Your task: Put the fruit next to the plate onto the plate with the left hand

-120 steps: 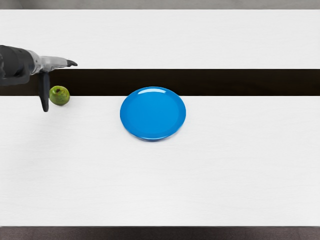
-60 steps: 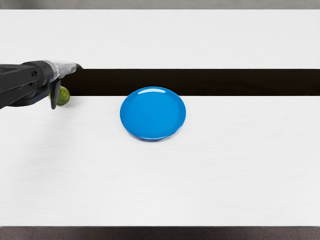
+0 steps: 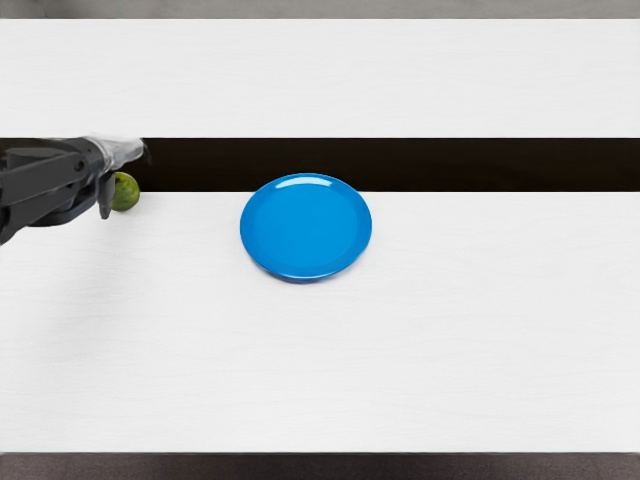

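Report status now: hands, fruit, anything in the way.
Left hand at green fruit, grip unconfirmed. Right hand out of view. Fruit on table, left of blue plate, not on it. No obstacle between them.

Plate (image 3: 306, 228): solid bright blue, no pattern, pale sheen along its far rim. Fruit (image 3: 127, 191): yellow-green, plain. Table (image 3: 400, 350): flat white, faint grain. Band (image 3: 450, 165) across it, edge to edge: black-brown. My left hand (image 3: 112, 158): light grey. My arm (image 3: 40, 185): black.
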{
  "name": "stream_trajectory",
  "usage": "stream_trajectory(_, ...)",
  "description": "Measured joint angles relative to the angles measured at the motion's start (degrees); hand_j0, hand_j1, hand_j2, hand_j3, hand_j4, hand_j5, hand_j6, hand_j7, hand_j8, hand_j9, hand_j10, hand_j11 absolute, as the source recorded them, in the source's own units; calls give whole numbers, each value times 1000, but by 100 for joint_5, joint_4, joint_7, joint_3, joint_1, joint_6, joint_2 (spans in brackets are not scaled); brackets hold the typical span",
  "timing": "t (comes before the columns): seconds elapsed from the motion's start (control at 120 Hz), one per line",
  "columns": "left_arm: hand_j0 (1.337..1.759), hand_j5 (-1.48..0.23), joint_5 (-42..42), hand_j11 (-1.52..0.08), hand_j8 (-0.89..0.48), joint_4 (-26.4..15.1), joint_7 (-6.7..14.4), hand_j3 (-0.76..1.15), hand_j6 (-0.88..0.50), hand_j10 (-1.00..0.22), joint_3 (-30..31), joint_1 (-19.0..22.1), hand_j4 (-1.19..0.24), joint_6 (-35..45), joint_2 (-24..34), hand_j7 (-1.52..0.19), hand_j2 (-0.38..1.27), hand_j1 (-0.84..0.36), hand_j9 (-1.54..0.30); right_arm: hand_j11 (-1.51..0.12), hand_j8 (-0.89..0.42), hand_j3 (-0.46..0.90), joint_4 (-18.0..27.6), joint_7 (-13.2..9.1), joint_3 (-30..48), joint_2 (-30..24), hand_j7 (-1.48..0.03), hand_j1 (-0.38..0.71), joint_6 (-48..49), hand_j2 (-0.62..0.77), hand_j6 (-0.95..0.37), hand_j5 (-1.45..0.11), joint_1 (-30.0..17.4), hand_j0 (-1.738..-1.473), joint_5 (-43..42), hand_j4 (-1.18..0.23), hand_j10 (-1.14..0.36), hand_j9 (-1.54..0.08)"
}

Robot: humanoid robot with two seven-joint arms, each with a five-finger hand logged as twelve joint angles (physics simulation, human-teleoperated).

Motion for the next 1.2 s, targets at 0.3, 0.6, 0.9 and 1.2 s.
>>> stream_trajectory(0.3, 1658, -371, 11, -371, -289, 243, -173, 0, -290, -288, 18, 216, -289, 158, -19, -371, 60, 9, -371, -43, -33, 0, 0, 0, -7, 0, -43, -310, 0, -7, -33, -43, -12, -1658, -1, -33, -33, -43)
stream_trajectory(0.6, 1658, -378, 34, -378, -294, 851, -483, 0, -294, -293, 233, 262, -294, 390, -422, -378, 60, 2, -378, -43, -33, 0, 0, 0, -9, 0, -43, -310, 0, -7, -33, -43, -24, -1658, -1, -33, -33, -43)
stream_trajectory(0.9, 1658, -457, 24, -457, -355, 1002, -523, 0, -355, -354, 276, 357, -354, 386, -421, -457, 73, -71, -457, -43, -33, 0, 0, 0, -14, 0, -43, -310, 0, -7, -33, -43, -25, -1658, -1, -33, -33, -43)
stream_trajectory(1.2, 1656, -739, -114, -741, -403, 1007, -520, 0, -355, -556, 342, 287, -499, 134, -421, -744, 137, -257, -741, -43, -33, 0, 0, 0, -16, 0, -43, -310, 0, -7, -33, -43, -31, -1658, -1, -33, -33, -43)
